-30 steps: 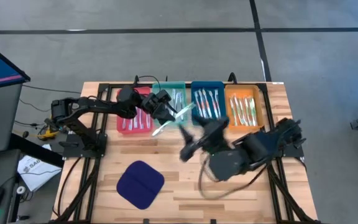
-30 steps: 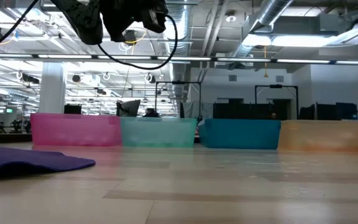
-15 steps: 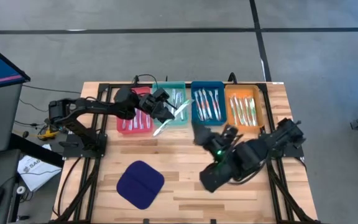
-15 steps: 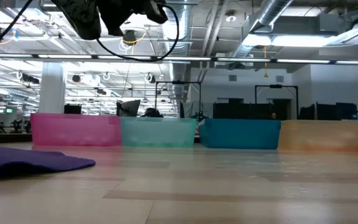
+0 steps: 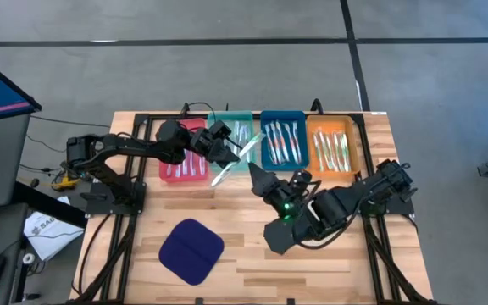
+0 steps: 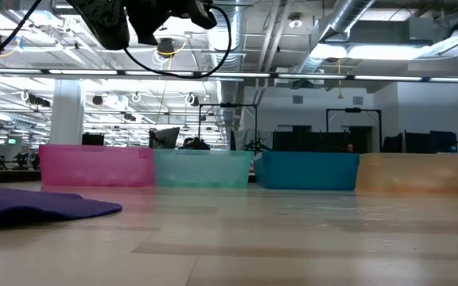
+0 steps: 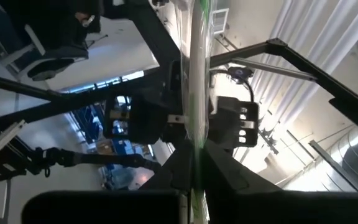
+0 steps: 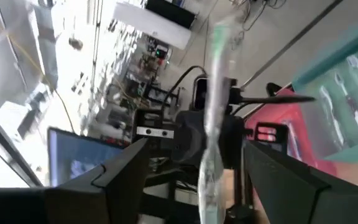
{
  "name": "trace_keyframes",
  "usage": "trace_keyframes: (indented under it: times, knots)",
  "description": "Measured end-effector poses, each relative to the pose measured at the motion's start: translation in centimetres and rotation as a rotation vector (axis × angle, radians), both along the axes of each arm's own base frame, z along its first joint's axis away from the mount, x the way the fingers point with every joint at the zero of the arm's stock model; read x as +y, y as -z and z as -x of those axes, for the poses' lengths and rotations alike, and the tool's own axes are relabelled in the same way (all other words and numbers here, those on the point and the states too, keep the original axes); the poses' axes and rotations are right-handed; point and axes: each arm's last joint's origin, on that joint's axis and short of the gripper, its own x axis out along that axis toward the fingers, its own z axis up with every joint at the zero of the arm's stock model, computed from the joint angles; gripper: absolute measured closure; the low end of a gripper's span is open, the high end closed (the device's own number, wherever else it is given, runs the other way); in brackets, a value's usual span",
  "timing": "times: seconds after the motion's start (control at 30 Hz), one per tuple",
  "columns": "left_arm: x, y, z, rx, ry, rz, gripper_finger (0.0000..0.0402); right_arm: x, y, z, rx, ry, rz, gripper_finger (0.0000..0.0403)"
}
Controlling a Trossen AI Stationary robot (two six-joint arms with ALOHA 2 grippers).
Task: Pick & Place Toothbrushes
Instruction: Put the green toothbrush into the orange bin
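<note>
Your left gripper (image 5: 227,155) pinches a toothbrush (image 5: 235,160) above the teal tray (image 5: 239,146); its label (if any) is unreadable. The right gripper (image 5: 257,178) points at it, fingers spread, its tips blurred.

Grey floor (image 5: 227,68) surrounds the table; ceiling ducts (image 6: 372,32) and strip lights overhead.
</note>
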Motion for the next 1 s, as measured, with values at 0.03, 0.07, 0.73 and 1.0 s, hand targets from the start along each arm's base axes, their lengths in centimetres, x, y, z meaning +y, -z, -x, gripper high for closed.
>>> trace_keyframes:
  times: [0.03, 0.07, 0.73, 1.0]
  knots:
    - [-0.2, 0.0, -0.1, 0.000, 0.006, 0.001, 0.0392, -0.1, -0.2, -0.3, 0.022, -0.009, 0.012, 0.0143]
    - [-0.5, 0.0, -0.1, -0.001, 0.010, 0.002, 0.0392, -0.4, -0.3, -0.6, 0.047, -0.021, 0.023, 0.0143]
    - [-2.1, 0.0, -0.4, -0.021, 0.021, 0.002, 0.0392, -3.4, -0.7, -2.9, 0.141, -0.162, -0.025, 0.0156]
    - [-1.9, -0.1, -0.3, -0.031, 0.024, -0.008, 0.0392, -2.7, -0.8, -2.4, 0.152, -0.128, 0.020, 0.0273]
